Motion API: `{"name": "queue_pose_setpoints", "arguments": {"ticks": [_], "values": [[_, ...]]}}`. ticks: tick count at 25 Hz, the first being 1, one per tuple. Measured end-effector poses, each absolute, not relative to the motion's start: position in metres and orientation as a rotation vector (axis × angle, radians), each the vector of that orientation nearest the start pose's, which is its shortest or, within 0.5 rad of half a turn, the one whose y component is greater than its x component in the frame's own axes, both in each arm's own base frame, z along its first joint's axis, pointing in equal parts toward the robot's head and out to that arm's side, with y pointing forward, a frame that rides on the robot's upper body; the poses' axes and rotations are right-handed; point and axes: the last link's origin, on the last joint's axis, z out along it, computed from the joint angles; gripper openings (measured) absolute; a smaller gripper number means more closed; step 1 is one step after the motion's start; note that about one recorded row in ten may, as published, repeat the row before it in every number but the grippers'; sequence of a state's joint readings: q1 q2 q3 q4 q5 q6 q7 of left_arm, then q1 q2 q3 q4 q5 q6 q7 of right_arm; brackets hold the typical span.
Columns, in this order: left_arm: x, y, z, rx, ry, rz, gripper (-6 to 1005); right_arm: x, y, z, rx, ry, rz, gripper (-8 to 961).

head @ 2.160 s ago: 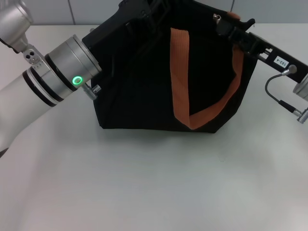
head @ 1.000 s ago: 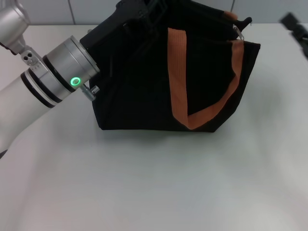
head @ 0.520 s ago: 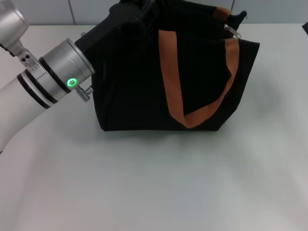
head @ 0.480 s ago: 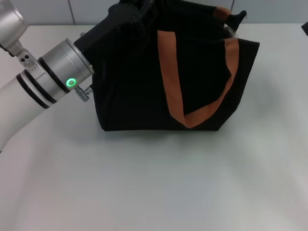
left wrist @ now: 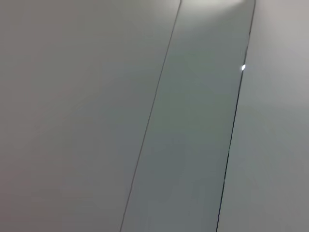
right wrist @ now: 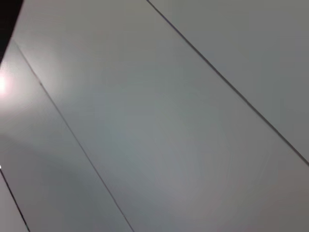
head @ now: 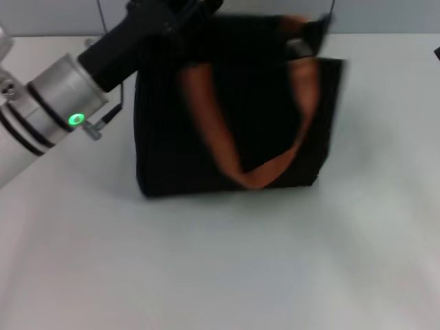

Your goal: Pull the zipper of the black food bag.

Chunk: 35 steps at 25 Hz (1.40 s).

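One black food bag [head: 234,130] | left gripper [head: 180,15] at its top, jaws unreadable | right arm unseen

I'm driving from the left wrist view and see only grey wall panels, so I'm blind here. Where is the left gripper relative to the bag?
Observer: The left gripper is at the top far left corner of the black food bag, which stands on the white table.
Operator: Where's the zipper?
Observer: A blurred silver glint, likely the zipper, sits near the bag's top right end, apart from the left gripper.
Operator: And the right gripper?
Observer: No view shows the right gripper.
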<state>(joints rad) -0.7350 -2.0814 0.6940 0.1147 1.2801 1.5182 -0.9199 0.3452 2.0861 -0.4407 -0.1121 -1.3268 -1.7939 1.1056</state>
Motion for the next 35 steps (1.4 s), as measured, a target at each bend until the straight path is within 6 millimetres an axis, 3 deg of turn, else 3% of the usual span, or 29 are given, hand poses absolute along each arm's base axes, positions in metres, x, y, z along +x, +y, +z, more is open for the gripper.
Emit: {"name": "queue_pose_setpoints", "arguments": {"ticks": [6, 12, 15, 16, 20, 23, 29, 31, 35], "values": [[-0.209, 0.354, 0.005, -2.126, -0.397, -1.467, 298, 0.295, 0.250, 0.022, -1.738, 0.725, 1.635, 837], [-0.233, 0.327, 0.023, -2.079, -0.326, -1.472, 510, 0.293, 0.243, 0.021, -1.772, 0.648, 1.614, 838], [-0.253, 0.302, 0.034, -2.073, -0.292, -1.450, 744, 0.294, 0.240, 0.018, -1.810, 0.627, 1.585, 838], [-0.263, 0.284, 0.040, -2.100, -0.266, -1.435, 750, 0.294, 0.238, 0.017, -1.825, 0.619, 1.575, 837], [-0.272, 0.260, 0.038, -2.240, -0.222, -1.379, 772, 0.292, 0.232, 0.009, -1.919, 0.559, 1.519, 837], [-0.275, 0.244, 0.021, -2.496, -0.192, -1.262, 772, 0.283, 0.230, -0.001, -2.098, 0.445, 1.464, 837], [-0.275, 0.236, 0.000, -2.750, -0.163, -1.125, 772, 0.271, 0.236, -0.027, -2.386, 0.342, 1.335, 837], [-0.275, 0.239, -0.003, -2.767, -0.162, -1.096, 772, 0.269, 0.240, -0.047, -2.554, 0.335, 1.211, 837], [-0.276, 0.244, -0.006, -2.766, -0.170, -1.057, 772, 0.270, 0.244, -0.061, -2.653, 0.355, 1.103, 837]]}}
